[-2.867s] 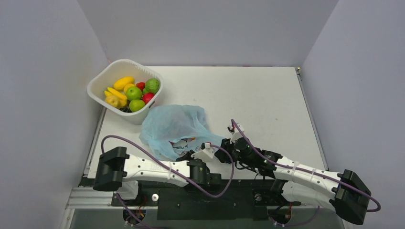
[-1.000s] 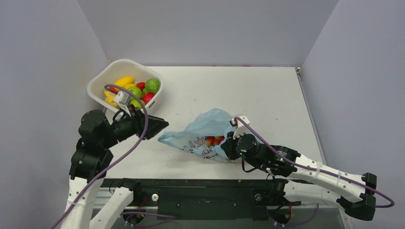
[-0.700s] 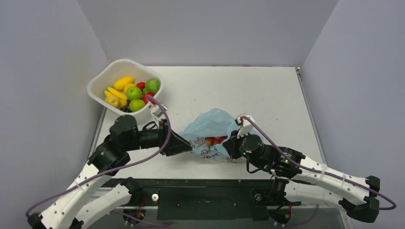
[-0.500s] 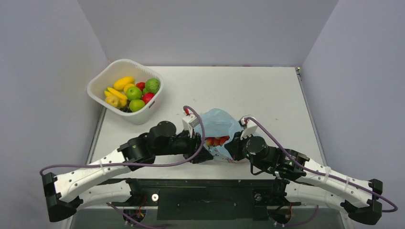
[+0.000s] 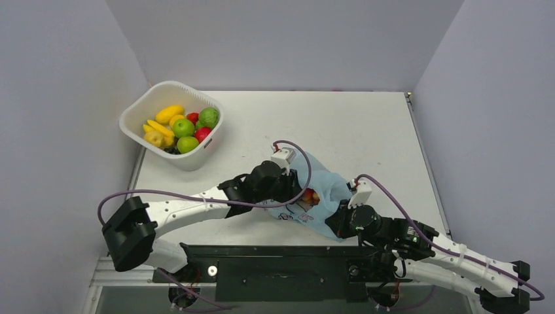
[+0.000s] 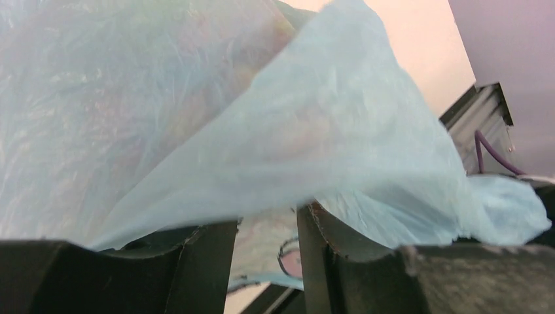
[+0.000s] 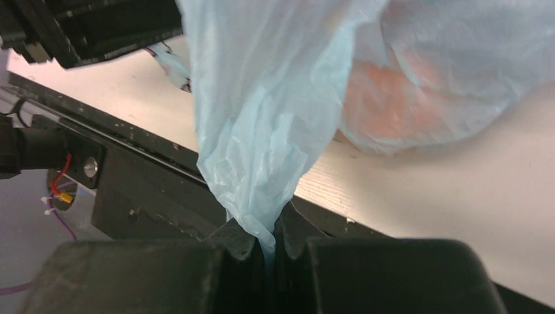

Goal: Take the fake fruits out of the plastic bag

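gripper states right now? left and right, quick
Left gripper: open, fingers apart under a fold of the plastic bag, nothing clamped.
Right gripper: closed, pinching a bunched edge of the plastic bag.

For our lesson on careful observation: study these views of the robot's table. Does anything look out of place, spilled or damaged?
Nothing is spilled or broken. One oddity: the plastic bag lies crumpled near the front edge of the table, one corner twisted into a taut strand pinched in the right gripper, fruits still inside.
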Action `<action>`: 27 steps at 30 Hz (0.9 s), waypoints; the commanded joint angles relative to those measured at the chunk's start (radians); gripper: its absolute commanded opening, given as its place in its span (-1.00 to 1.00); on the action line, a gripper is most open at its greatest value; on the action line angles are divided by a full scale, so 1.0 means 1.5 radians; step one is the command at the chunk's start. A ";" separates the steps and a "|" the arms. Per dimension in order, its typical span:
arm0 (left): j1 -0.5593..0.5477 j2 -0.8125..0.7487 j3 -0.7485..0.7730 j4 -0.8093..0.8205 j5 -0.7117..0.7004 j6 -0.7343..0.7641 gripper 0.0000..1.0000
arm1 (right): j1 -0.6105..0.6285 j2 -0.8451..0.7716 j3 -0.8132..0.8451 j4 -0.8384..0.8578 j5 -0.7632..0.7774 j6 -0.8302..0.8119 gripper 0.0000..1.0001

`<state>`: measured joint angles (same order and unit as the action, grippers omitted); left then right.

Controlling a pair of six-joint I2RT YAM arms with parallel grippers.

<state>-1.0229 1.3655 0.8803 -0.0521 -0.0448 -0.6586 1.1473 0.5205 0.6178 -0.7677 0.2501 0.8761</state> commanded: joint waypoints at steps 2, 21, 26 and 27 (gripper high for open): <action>0.007 0.083 0.001 0.159 -0.009 -0.016 -0.29 | 0.004 -0.033 -0.033 -0.089 0.042 0.121 -1.00; 0.014 0.179 -0.007 0.194 -0.049 -0.037 0.17 | -0.013 -0.022 -0.058 -0.071 0.190 0.152 0.35; 0.016 0.220 0.025 0.182 -0.069 -0.031 0.45 | -0.021 0.007 -0.040 -0.026 0.210 0.127 0.43; 0.016 0.235 0.029 0.183 -0.068 -0.029 0.46 | -0.026 0.022 -0.035 -0.026 0.210 0.121 0.45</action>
<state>-1.0100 1.6642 0.8692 0.1986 -0.1123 -0.7109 1.1267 0.5018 0.5129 -0.8818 0.5091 1.1027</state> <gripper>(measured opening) 0.718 0.709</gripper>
